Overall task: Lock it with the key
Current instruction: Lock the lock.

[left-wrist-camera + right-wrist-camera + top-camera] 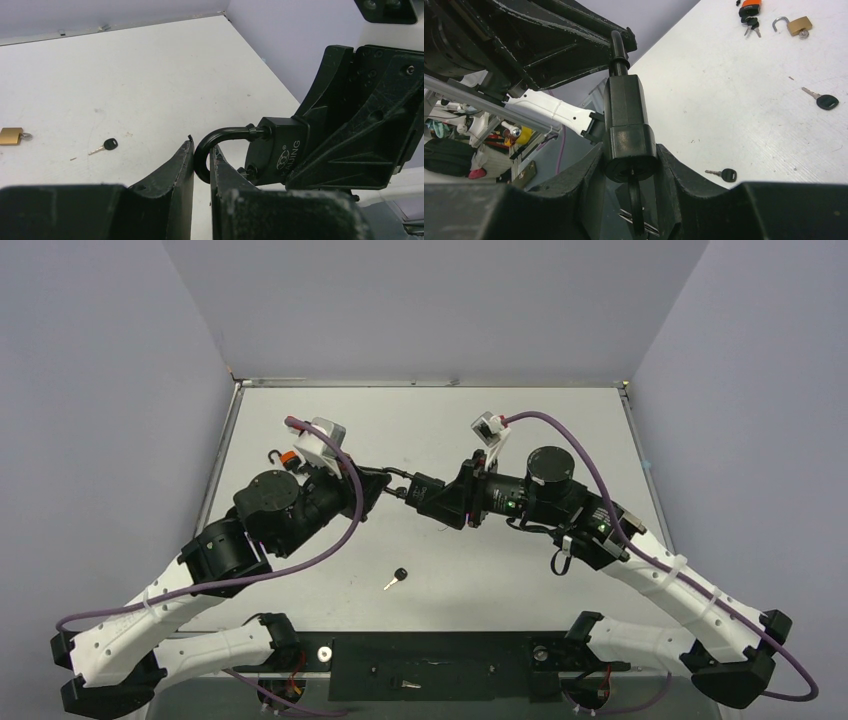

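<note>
Clamping padlock (624, 115) between its fingers, right gripper (630, 160) steadies likely heavy, rigid metal; left gripper (201, 152) pinches the slick shackle (225, 134).

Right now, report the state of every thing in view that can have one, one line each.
Black padlock: held in the air, both shackle legs apparently seated in the body.
Inserted key: in the black padlock's keyway.
Left pincer: shut on the black padlock's shackle.
Right pincer: shut on the black padlock's body.
Brass padlock: shackle open.
Loose key: lying flat, in no lock.
</note>
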`<act>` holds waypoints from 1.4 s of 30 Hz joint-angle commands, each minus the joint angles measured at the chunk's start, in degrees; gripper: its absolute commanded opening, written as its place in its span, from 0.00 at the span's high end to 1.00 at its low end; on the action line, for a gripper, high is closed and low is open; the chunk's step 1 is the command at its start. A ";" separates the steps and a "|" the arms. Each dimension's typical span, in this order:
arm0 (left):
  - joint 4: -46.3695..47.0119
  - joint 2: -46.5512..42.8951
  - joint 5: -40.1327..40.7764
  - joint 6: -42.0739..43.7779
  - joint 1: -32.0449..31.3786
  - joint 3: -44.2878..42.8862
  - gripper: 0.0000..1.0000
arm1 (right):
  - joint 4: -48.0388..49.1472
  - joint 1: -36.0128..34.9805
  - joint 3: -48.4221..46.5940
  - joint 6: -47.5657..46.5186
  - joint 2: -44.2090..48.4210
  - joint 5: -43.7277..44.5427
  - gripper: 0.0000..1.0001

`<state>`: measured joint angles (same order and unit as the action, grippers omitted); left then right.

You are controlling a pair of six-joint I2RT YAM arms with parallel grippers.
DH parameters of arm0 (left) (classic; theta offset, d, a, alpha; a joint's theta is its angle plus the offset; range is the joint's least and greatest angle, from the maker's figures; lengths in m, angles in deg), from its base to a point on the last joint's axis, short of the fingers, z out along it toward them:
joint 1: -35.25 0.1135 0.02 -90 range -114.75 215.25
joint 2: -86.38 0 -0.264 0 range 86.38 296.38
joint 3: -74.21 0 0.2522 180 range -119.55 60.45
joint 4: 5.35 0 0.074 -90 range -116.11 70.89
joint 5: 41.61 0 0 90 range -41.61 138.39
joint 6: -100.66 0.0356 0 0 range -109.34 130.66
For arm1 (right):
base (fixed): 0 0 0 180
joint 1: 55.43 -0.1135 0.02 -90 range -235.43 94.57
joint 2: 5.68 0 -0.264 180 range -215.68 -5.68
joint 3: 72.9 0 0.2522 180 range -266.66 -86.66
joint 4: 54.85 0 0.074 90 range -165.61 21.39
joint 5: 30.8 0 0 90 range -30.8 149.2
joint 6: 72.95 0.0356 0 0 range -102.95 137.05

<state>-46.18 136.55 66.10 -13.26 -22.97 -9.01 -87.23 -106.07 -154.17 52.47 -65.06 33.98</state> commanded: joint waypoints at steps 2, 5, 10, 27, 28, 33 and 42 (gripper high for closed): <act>6.95 1.90 -8.41 -0.90 -4.13 1.27 1.00 | 10.34 -0.95 -4.16 1.91 -2.78 3.14 1.00; 6.88 2.11 -7.37 -0.24 -5.11 1.59 1.00 | 12.13 -0.96 -4.04 3.23 -3.12 2.22 1.00; 6.91 1.95 -5.65 0.72 -6.24 2.32 1.00 | 13.65 -0.76 -4.16 4.69 -3.40 1.42 1.00; 8.29 3.95 -6.57 -0.60 -13.70 0.30 1.00 | 4.97 -2.70 -9.32 -0.23 -7.82 11.09 1.00; 8.23 3.92 -6.51 -0.65 -14.00 0.22 1.00 | 4.50 -2.71 -9.53 -0.54 -8.10 11.34 1.00; 8.84 4.33 -8.03 -1.84 -15.87 -1.50 1.00 | 2.91 -3.70 -12.17 -1.89 -10.99 13.58 1.00; 7.64 7.03 -10.93 -1.68 -18.01 -4.98 1.00 | 0.08 -4.66 -14.96 -3.63 -13.48 16.60 1.00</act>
<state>-48.74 139.35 81.64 -8.98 -33.79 -10.49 -102.94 -110.28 -166.01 49.59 -73.38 42.51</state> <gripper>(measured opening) 0.092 0.331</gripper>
